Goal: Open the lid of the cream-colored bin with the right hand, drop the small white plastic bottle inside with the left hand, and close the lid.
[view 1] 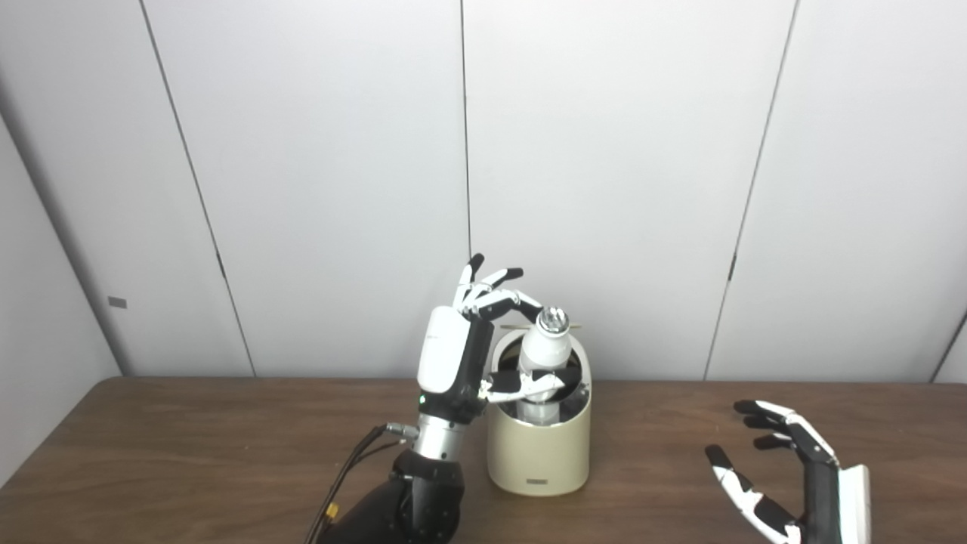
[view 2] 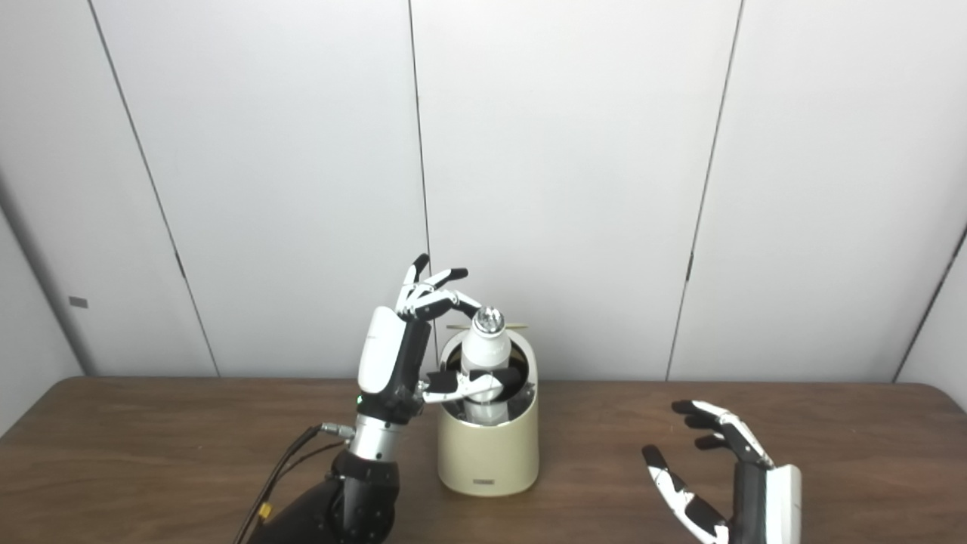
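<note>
A dark brown wooden table (view 1: 189, 453) spans the foreground. Behind it stands a wall of pale grey panels (view 1: 604, 189) split by thin dark seams, evenly lit.

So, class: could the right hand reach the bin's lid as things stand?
Probably yes. The right hand is open beside the bin with bare table between, though the left hand and bottle occupy the opening.

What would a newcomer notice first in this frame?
The eye goes to the small white bottle standing upright in the open mouth of the cream-colored bin at the table's centre, its silvery cap poking above the rim. The left robot hand is right beside it, thumb against the bottle's body, fingers spread above. Off to the right, the right robot hand hangs open over the wooden table.
</note>
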Available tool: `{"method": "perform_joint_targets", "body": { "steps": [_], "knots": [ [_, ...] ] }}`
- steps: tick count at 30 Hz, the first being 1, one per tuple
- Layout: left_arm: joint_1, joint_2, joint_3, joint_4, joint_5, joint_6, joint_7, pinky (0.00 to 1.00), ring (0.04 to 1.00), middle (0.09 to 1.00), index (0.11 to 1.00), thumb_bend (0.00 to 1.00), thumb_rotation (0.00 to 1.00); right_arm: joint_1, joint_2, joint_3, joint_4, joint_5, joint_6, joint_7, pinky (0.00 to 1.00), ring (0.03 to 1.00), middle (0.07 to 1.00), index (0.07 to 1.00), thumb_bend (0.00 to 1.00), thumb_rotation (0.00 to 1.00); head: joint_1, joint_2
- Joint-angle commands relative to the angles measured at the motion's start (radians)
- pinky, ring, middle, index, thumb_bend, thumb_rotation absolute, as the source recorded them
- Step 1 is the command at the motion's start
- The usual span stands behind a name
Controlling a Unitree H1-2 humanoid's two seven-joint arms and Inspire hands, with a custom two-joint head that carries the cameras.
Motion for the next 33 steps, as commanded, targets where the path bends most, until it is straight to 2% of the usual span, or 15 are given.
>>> {"method": "perform_joint_targets", "body": {
  "steps": [1, 6, 9, 17, 20, 21, 22, 23, 25, 27, 30, 33],
  "knots": [
    [-0.059, 0.013, -0.002, 0.002, 0.0, -0.018, 0.022, 1.0, 0.814, 0.493, 0.466, 0.53, 0.0, 0.054, 0.023, 0.018, 0.071, -0.004, -0.03, -0.007, 0.51, 0.631, 0.674, 0.622, 0.28, 0.18, 0.0, 0.0],
    [-0.058, 0.017, -0.011, 0.013, -0.003, -0.018, 0.024, 1.0, 0.813, 0.476, 0.489, 0.53, 0.0, 0.053, 0.022, 0.02, 0.073, -0.005, -0.033, -0.008, 0.51, 0.63, 0.675, 0.617, 0.29, 0.16, -0.005, 0.0],
    [-0.055, 0.02, -0.016, 0.015, -0.005, -0.018, 0.022, 1.0, 0.81, 0.467, 0.503, 0.52, 0.0, 0.054, 0.023, 0.021, 0.072, -0.005, -0.035, -0.008, 0.5, 0.626, 0.674, 0.613, 0.29, 0.19, -0.006, 0.001],
    [-0.046, 0.032, -0.031, 0.02, -0.003, -0.018, 0.02, 1.0, 0.81, 0.485, 0.48, 0.53, 0.0, 0.052, 0.024, 0.02, 0.074, -0.007, -0.033, -0.012, 0.51, 0.632, 0.672, 0.613, 0.29, 0.16, -0.002, 0.003],
    [-0.041, 0.048, -0.048, 0.008, -0.026, -0.018, -0.006, 1.0, 0.852, 0.494, 0.482, 0.52, 0.0, 0.051, 0.022, 0.02, 0.079, -0.007, -0.035, -0.013, 0.51, 0.633, 0.676, 0.616, 0.28, 0.16, -0.001, 0.003],
    [-0.039, 0.053, -0.052, 0.004, -0.035, -0.018, -0.016, 1.0, 0.869, 0.545, 0.52, 0.81, 0.21, 0.05, 0.021, 0.02, 0.08, -0.008, -0.035, -0.013, 0.51, 0.635, 0.677, 0.616, 0.28, 0.17, -0.001, 0.003],
    [-0.038, 0.057, -0.056, 0.001, -0.041, -0.018, -0.021, 1.0, 0.879, 0.571, 0.538, 0.92, 0.31, 0.05, 0.021, 0.021, 0.08, -0.008, -0.034, -0.013, 0.51, 0.636, 0.677, 0.617, 0.28, 0.18, -0.001, 0.003],
    [-0.037, 0.061, -0.057, -0.001, -0.051, -0.018, -0.033, 1.0, 0.887, 0.584, 0.546, 0.96, 0.38, 0.05, 0.02, 0.021, 0.08, -0.006, -0.035, -0.011, 0.51, 0.636, 0.677, 0.618, 0.28, 0.19, 0.002, 0.003],
    [-0.035, 0.066, -0.054, -0.006, -0.065, -0.018, -0.057, 1.0, 0.909, 0.609, 0.56, 0.99, 0.55, 0.05, 0.019, 0.021, 0.081, -0.001, -0.036, -0.008, 0.51, 0.635, 0.677, 0.623, 0.28, 0.19, 0.003, 0.004],
    [-0.032, 0.071, -0.049, -0.008, -0.063, -0.018, -0.07, 1.0, 0.919, 0.623, 0.57, 1.0, 0.63, 0.05, 0.018, 0.022, 0.08, -0.003, -0.034, -0.008, 0.51, 0.635, 0.678, 0.624, 0.28, 0.19, 0.003, 0.003],
    [-0.031, 0.076, -0.045, -0.007, -0.046, -0.018, -0.07, 1.0, 0.92, 0.64, 0.577, 1.0, 0.69, 0.05, 0.018, 0.023, 0.08, -0.003, -0.036, -0.009, 0.51, 0.633, 0.677, 0.625, 0.28, 0.2, 0.003, 0.003],
    [-0.033, 0.082, -0.05, -0.006, -0.033, -0.018, -0.059, 1.0, 0.912, 0.618, 0.581, 1.0, 0.71, 0.05, 0.018, 0.023, 0.079, 0.002, -0.038, -0.007, 0.51, 0.631, 0.675, 0.625, 0.28, 0.21, 0.003, 0.003]
  ]
}}
